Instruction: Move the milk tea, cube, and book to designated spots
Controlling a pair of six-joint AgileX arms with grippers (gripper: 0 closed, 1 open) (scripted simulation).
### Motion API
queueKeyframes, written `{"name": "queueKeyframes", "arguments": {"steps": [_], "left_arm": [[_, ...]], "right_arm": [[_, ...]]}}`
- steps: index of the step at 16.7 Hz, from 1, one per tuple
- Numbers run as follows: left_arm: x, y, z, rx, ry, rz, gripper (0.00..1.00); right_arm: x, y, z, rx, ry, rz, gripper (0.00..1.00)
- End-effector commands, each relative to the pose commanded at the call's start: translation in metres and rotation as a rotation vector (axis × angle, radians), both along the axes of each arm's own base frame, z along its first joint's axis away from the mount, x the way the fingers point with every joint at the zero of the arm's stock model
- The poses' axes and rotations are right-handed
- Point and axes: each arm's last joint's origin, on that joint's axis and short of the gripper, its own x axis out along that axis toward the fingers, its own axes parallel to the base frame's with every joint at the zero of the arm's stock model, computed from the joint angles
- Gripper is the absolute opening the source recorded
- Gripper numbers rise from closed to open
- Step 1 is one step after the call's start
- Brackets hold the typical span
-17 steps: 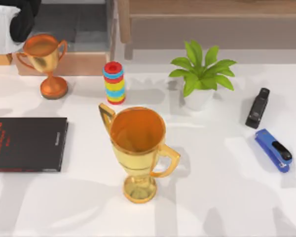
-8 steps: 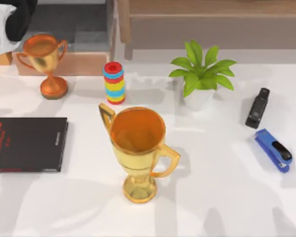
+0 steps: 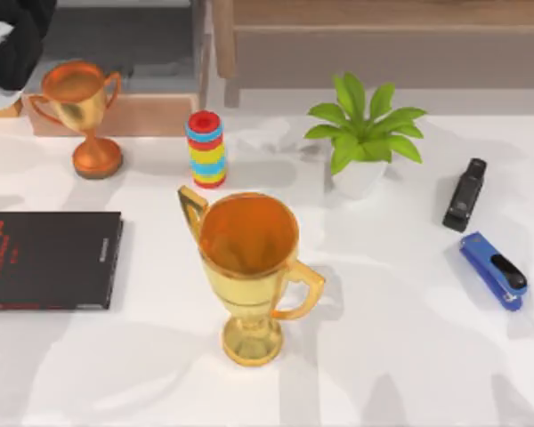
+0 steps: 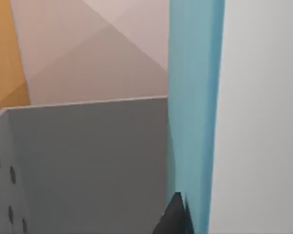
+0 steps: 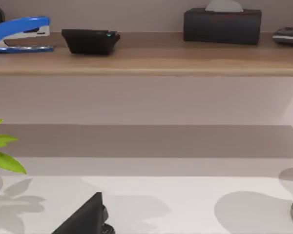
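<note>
Across the white worktop [image 3: 400, 347] the clutter sits well spread out. Behind it runs a wooden shelf [image 5: 151, 61], which in the right wrist view carries a dark tissue box [image 5: 222, 25].

At the far left edge of the worktop a black book [image 3: 49, 260] with red lettering lies flat. A big trophy [image 3: 249, 267] stands upright in the middle, its orange bowl open to the camera. A potted plant [image 3: 363, 133] stands behind it and to the right. A small trophy [image 3: 82, 111] stands near the back left corner, just in front of a low wooden box [image 3: 125, 116]. Between the small trophy and the plant rises a ring stack [image 3: 206, 149] in red, blue and yellow. Near the right edge a black stapler [image 3: 465, 194] lies just behind a blue stapler [image 3: 493, 269], the two apart.

The left arm [image 3: 18, 40] hangs over the back left corner, past the small trophy. In its wrist view the teal book [image 4: 194, 107] stands as an upright slab beside a grey wall [image 4: 88, 165] with small holes. A dark tip of the left gripper [image 4: 177, 218] lies right against the book's lower edge. Whether that gripper is clamped on the book or merely beside it, I cannot tell.
</note>
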Motion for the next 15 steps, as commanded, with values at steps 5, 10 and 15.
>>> {"name": "queueKeyframes", "arguments": {"steps": [5,10,15], "left_arm": [[-0.081,0.002,0.025,0.333,-0.196,-0.079,0.00],[-0.158,0.027,-0.017,0.872,-0.243,-0.025,0.00],[-0.211,0.057,-0.126,1.332,0.112,-0.143,0.00]], "right_arm": [[0.000,0.000,0.000,0.000,0.000,0.000,1.00],[0.000,0.000,0.000,0.000,0.000,0.000,1.00],[0.000,0.000,0.000,0.000,0.000,0.000,1.00]]}}
